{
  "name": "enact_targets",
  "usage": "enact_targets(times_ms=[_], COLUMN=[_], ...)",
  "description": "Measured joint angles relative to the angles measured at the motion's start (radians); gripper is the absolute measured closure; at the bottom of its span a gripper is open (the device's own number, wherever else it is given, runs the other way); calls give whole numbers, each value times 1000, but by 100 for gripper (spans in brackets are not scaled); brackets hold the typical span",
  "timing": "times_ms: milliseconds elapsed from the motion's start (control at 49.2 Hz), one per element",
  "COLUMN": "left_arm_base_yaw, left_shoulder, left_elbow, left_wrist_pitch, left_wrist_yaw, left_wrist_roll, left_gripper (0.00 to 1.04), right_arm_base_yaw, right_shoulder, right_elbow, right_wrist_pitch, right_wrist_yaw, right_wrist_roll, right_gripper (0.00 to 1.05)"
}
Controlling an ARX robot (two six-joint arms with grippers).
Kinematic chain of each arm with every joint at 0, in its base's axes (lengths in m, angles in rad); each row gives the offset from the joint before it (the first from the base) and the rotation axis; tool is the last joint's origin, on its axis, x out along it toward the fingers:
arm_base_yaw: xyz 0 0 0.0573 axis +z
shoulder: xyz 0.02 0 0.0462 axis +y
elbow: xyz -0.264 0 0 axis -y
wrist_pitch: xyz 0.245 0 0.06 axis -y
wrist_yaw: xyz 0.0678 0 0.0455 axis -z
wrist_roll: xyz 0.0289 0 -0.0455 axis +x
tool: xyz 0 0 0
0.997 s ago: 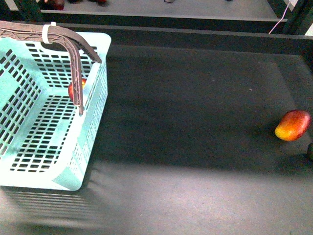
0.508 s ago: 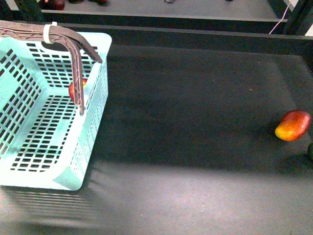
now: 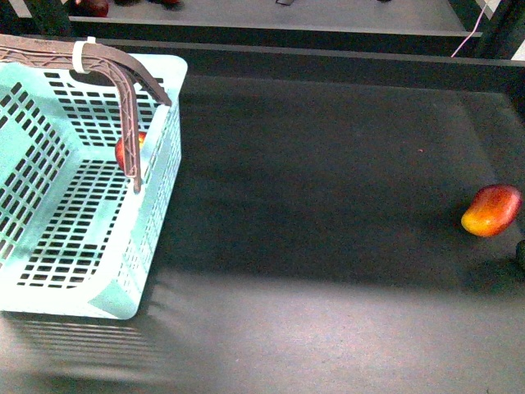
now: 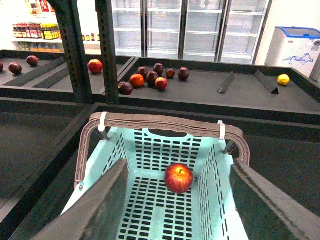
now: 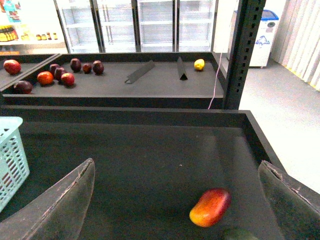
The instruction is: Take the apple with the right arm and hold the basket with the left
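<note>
Jaws on both arms were spread wide, gripping nothing. Left gripper (image 4: 180,210) sat over the near end of the basket (image 4: 150,200), its two dark fingers (image 4: 102,205) framing the basket interior in the left wrist view; no contact with the basket visible. Right gripper (image 5: 175,200) hung above the dark desk (image 5: 150,160) – fingers (image 5: 57,205) apart, nothing between them.

Apple (image 4: 179,178) lay on the slotted basket floor toward the far end, stem hollow up. Front view only showed a sliver of it (image 3: 123,150) behind the brown handle (image 3: 127,123). Handles were raised and bound with white zip ties (image 4: 103,121), two visible in the left wrist view, one (image 3: 79,56) in the front view.

Basket (image 3: 82,246) was at the far-left of the desk (image 3: 328,205), cut off by the left edge of the front view. Right wrist view caught just one corner of it (image 5: 10,155).

Mango-like fruit (image 3: 491,210), red fading to yellow-orange, lay on the desk at the far right, well apart from the basket. Same fruit (image 5: 210,207) showed in the right wrist view, between the finger outlines but lower, on the desk surface. A dark green object (image 5: 240,234) lay just beside it – too cropped to identify.

Back shelf held a cluster of dark red fruit (image 4: 155,79), one orange one (image 4: 136,80) and a yellow one (image 4: 283,79).
</note>
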State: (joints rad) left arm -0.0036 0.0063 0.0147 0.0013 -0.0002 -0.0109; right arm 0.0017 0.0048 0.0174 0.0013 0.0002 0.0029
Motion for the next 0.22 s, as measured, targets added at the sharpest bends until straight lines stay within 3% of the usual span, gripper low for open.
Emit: enact_targets(times_ms=[142,224], left_arm_base_yaw=[0,0], left_shoulder=[0,0], left_elbow=[0,0], left_wrist_pitch=[0,0], left_wrist_yaw=[0,0], left_wrist_roll=[0,2], left_gripper=[8,7], right_arm_base_yaw=[0,0], right_shoulder=[0,0], right_elbow=[0,0], right_wrist_pitch=[0,0], right_wrist_yaw=[0,0], right_wrist_roll=[0,0], right_gripper=[9,9])
